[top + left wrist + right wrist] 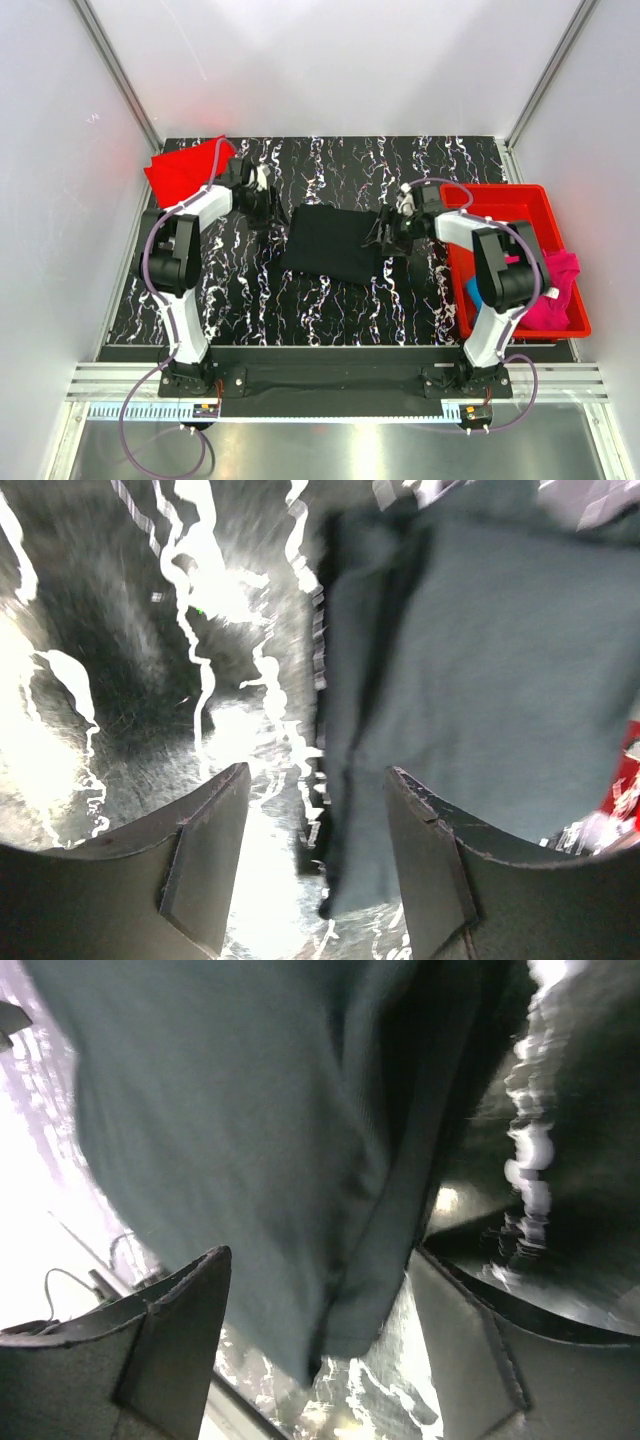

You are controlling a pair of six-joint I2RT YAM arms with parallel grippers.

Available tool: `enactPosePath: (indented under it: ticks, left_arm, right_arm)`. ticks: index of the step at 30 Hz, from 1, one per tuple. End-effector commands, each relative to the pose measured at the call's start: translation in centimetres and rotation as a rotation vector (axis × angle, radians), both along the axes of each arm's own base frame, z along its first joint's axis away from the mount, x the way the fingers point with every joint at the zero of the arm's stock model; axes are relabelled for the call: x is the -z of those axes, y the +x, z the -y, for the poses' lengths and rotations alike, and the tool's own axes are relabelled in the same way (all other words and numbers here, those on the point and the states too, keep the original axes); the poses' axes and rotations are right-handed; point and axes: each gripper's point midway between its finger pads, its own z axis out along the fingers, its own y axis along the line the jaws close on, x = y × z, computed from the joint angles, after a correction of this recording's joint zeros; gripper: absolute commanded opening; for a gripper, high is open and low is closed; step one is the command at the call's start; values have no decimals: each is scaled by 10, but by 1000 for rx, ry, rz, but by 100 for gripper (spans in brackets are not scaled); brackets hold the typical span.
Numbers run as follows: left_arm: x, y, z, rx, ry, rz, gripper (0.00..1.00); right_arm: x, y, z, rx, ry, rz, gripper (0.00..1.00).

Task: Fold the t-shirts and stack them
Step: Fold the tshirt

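Observation:
A folded black t-shirt (pixel 332 243) lies flat in the middle of the marbled table. My left gripper (pixel 263 204) is open just off its left edge; the left wrist view shows the shirt (pixel 480 700) ahead and its corner between the fingers. My right gripper (pixel 385 238) is open at the shirt's right edge; in the right wrist view the shirt's corner (pixel 260 1160) sits between the open fingers. A folded red t-shirt (pixel 186 168) lies at the back left. A magenta t-shirt (pixel 556 290) and a bright blue one (pixel 474 292) lie in the bin.
A rigid red plastic bin (pixel 510 205) stands at the right side of the table, next to my right arm. White walls and metal frame posts enclose the table on three sides.

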Motion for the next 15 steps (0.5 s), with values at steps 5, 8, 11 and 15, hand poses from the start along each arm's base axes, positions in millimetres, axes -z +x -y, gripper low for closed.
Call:
enactPosePath:
  ticks: [5, 8, 11, 15]
  left_arm:
    - [20, -12, 0, 42, 7, -51, 61]
    - [20, -16, -6, 1, 36, -57, 61]
    - [16, -19, -8, -29, 11, -21, 63]
    - [12, -19, 0, 14, -52, -3, 66]
  right_arm:
    - [22, 16, -13, 66, -91, 61, 67]
    - [26, 15, -13, 65, -93, 78, 58]
    - [31, 11, -14, 38, -91, 73, 52]
    - [30, 10, -11, 13, -101, 95, 52]
